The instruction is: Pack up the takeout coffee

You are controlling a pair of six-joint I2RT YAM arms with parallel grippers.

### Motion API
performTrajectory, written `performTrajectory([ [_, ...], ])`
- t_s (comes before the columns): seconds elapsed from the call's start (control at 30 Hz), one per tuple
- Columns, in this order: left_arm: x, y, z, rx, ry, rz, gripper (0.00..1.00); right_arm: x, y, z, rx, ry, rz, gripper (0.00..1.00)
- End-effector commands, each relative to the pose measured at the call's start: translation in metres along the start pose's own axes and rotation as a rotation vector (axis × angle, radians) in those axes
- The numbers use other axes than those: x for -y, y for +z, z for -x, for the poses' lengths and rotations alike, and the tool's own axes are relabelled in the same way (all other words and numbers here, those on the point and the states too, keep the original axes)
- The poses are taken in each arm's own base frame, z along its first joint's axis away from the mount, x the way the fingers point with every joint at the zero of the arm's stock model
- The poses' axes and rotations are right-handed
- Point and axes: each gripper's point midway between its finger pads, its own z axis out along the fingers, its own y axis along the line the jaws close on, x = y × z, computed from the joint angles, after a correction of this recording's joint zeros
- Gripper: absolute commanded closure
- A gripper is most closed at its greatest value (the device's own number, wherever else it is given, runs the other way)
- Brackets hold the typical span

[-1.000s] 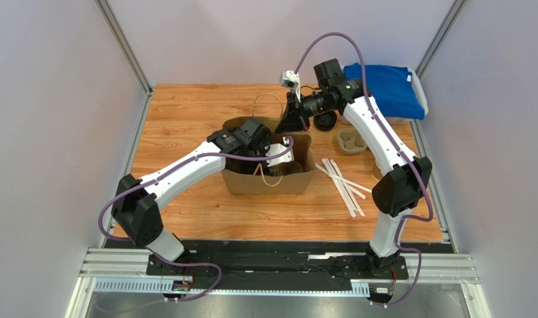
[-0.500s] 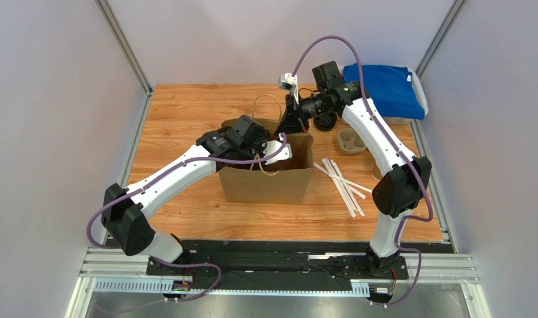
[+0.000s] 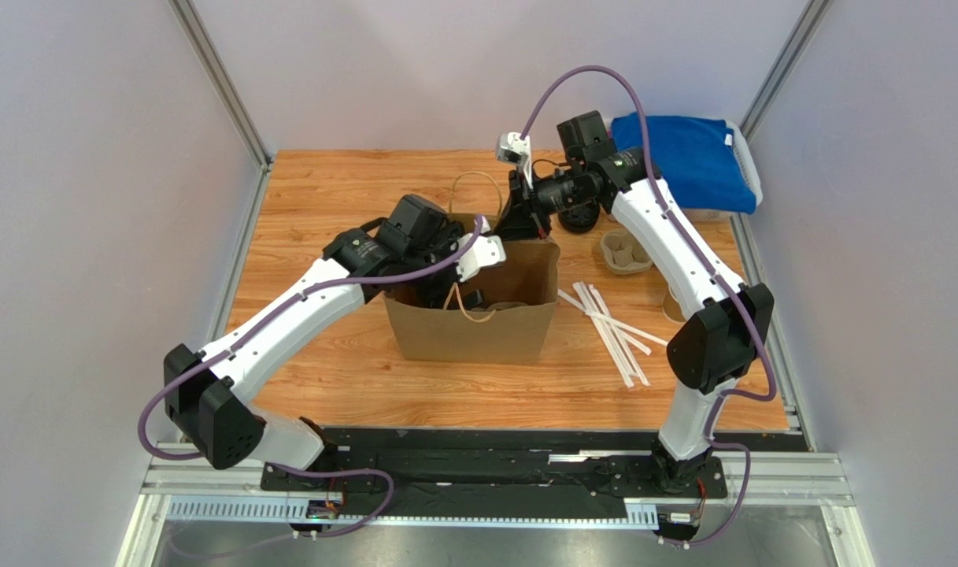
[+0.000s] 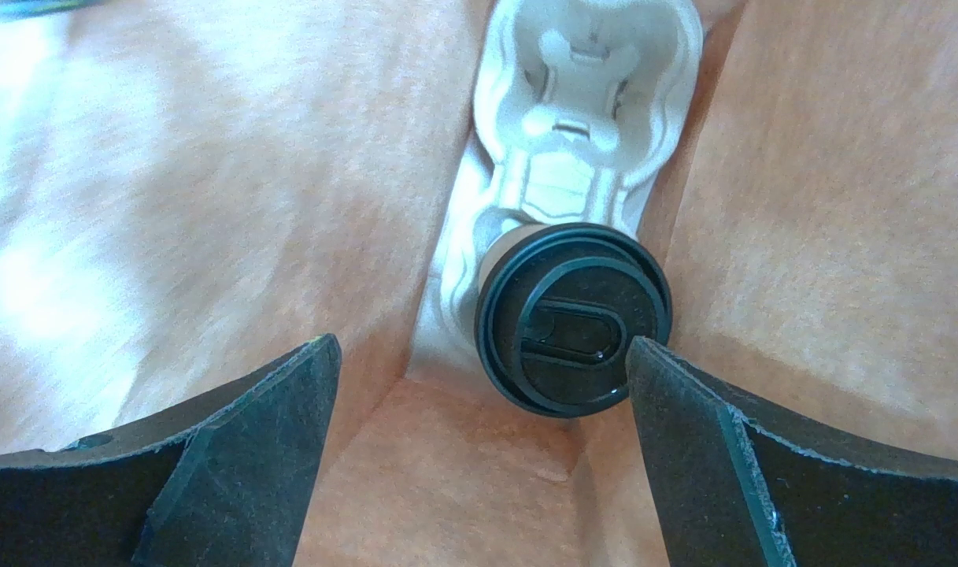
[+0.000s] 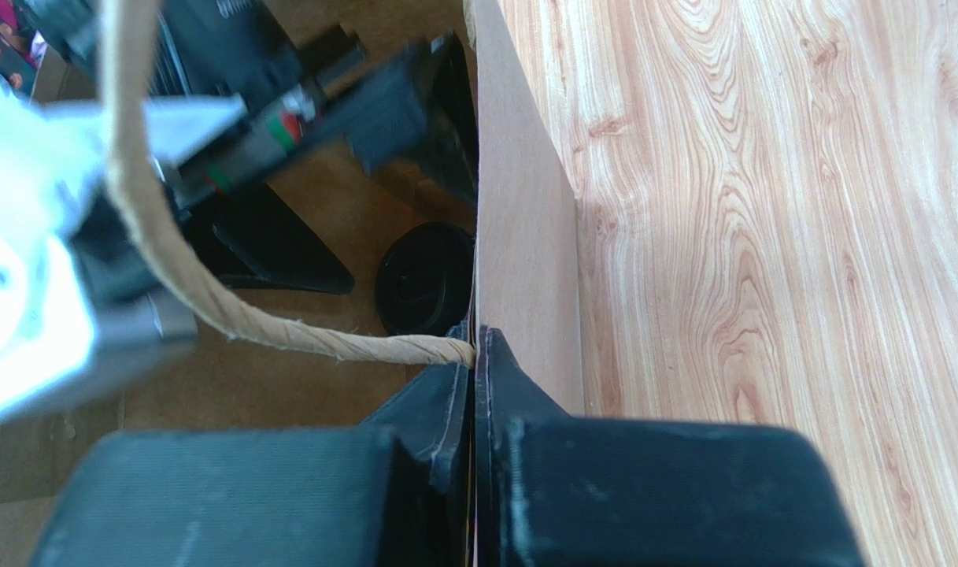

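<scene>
Left gripper (image 4: pixel 481 354): released, its 2 black fingers (image 4: pixel 247 461) spread wide with nothing held, pointing down into the bag (image 3: pixel 472 328).

Coffee (image 4: pixel 572 319): stands low in the bag, seated in 1 pocket of a moulded pulp carrier (image 4: pixel 584 106). Its lid is round, black and glossy, with a raised rim and an oval recess. The right fingertip shows just beside the lid; contact cannot be told.

Bag walls are matte brown paper and slope in close on both sides of the carrier. Open room is straight up only.

Right gripper (image 5: pixel 476 349): clenched on the bag's far rim, the thin paper edge pinched flat beside the twisted twine handle (image 5: pixel 353 345).

The bag stands upright, mouth open, on the wood-grain tabletop (image 3: pixel 330 201). White straws (image 3: pixel 614 328) lie loose to its right.
</scene>
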Motion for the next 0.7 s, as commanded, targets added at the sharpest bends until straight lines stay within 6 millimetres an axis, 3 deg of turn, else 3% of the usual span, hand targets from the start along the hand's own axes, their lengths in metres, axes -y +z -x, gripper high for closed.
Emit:
performTrajectory([
  [0.0, -0.015, -0.034, 0.049, 0.202, -0.068, 0.076, 0.01, -0.014, -0.011, 0.025, 0.049, -0.109, -0.017, 1.00],
  [0.27, -0.031, -0.085, 0.088, 0.438, -0.177, 0.183, 0.01, -0.025, -0.015, 0.025, 0.053, -0.148, -0.015, 1.00],
  [0.53, -0.045, -0.138, 0.101, 0.581, -0.310, 0.291, 0.01, -0.048, -0.012, 0.024, 0.049, -0.214, 0.004, 1.00],
  [0.67, -0.067, -0.172, 0.101, 0.655, -0.411, 0.449, 0.01, -0.061, -0.014, 0.023, 0.057, -0.266, 0.005, 1.00],
])
